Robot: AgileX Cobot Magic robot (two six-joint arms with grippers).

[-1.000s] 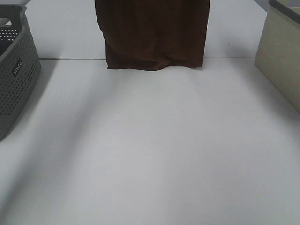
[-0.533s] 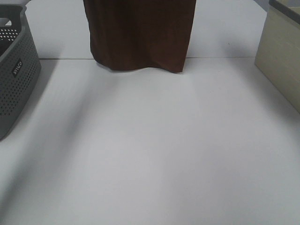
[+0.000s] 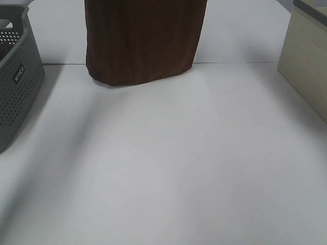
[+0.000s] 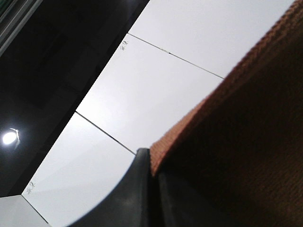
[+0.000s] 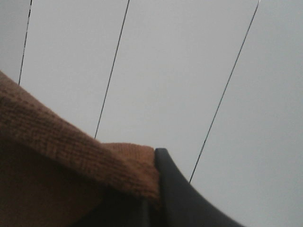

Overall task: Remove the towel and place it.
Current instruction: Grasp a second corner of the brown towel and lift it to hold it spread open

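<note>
Over the far middle of the white table [image 3: 168, 168], the towel [image 3: 143, 41] is seen hanging as a broad dark brown sheet, its upper part cut off by the top of the exterior high view. Its curved lower hem is carried low over the table's far part, and a soft shadow is cast just under it. Whether the hem touches the surface cannot be told. The towel is placed between the grey perforated basket [image 3: 18, 87] at the left edge and the beige box [image 3: 306, 66] at the right edge. It is kept apart from both and is set somewhat nearer the basket. Neither gripper is shown in that view.

In the left wrist view, the left gripper [image 4: 150, 165] is seen pressed together on the towel's edge. The ribbed brown cloth is pinched at the dark fingers [image 4: 137, 189] and is spread away from them, so that much of the picture is filled by it. In the right wrist view, the right gripper [image 5: 155, 189] is likewise clamped on the towel. A folded orange-brown edge of the cloth is nipped against the dark finger [image 5: 175, 198] and is draped away from it. Pale panels divided by thin dark seams are seen behind both grippers.
</note>
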